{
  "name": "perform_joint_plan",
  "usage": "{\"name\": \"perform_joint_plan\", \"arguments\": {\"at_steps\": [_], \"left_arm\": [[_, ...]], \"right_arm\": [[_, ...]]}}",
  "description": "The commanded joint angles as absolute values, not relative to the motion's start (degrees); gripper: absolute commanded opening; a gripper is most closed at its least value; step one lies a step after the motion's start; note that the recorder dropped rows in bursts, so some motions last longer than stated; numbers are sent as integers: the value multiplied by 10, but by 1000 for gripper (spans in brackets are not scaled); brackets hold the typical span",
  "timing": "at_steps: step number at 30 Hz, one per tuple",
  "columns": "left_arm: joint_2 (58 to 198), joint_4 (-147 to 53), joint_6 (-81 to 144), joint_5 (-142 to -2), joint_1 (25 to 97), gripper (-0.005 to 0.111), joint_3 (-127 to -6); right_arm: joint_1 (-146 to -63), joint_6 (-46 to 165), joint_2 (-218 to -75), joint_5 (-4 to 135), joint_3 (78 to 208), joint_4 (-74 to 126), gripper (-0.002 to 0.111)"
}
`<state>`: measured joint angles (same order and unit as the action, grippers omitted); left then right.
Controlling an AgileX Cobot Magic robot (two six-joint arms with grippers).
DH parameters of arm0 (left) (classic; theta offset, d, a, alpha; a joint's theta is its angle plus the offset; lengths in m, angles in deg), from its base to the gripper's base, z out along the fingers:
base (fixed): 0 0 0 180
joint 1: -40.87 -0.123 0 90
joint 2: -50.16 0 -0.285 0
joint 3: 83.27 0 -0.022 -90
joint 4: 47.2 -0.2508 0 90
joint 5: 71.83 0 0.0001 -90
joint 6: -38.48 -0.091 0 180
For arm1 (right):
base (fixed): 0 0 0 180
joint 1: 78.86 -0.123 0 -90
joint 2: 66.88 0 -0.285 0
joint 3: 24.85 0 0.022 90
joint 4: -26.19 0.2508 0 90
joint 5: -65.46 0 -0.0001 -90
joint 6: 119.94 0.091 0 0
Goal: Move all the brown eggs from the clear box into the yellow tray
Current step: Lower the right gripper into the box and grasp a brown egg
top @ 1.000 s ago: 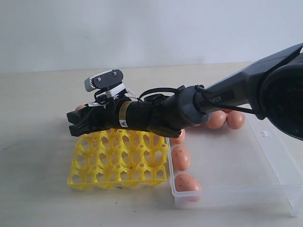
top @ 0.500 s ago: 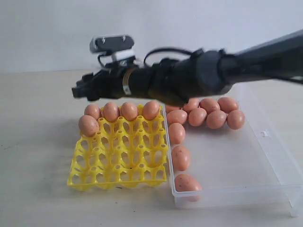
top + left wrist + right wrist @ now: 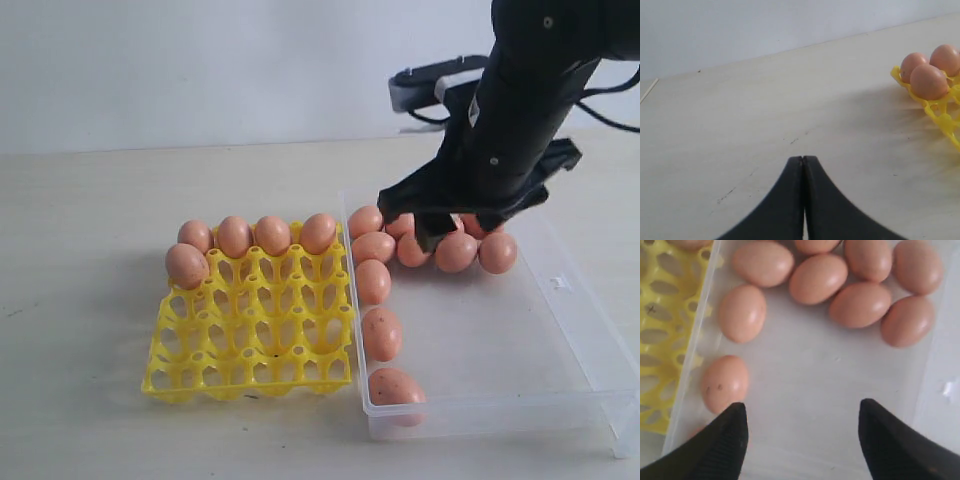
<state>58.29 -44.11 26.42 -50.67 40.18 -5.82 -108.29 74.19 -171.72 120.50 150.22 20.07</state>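
The wooden table [image 3: 80, 300] carries everything. On it, the clear box [image 3: 590, 375] is the biggest piece, a shallow see-through tub. The yellow tray [image 3: 250, 345] sits just beside the box, its edge against the box wall on the left arm's side. The brown eggs [image 3: 381, 333] are split between the two. In the box, five lie in a line along the wall that meets the tray. More are bunched at the box's far end, and a few of those are hidden behind the arm, so I can't count them. In the tray there are five. Four stand in the row level with the box's far end, and one sits a cup nearer, at the corner farthest from the box. The right arm [image 3: 520, 110] comes down steeply over the far end of the box, a small camera riding on its wrist. Its right gripper [image 3: 455, 228] hangs well above the bunched eggs. Its own camera shows the fingers [image 3: 720, 445] spread wide with nothing between them, only box floor and eggs below. The left gripper [image 3: 803, 167] shows only in its own camera. It is low over the table, on the far side of the tray from the box, with its jaws pressed tight together on nothing.
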Motion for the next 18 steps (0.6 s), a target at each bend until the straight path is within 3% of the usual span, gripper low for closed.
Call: {"name": "perform_joint_plan", "arguments": {"at_steps": [1,18], "left_arm": [[579,-437,266,-512,400,0,-61],[579,-437,266,-512,400,0,-61]], "right_arm": [[-1082,675,-1745,1155,1467,349,62],[-1082,667,-1819,1069,1446,376,62]]}}
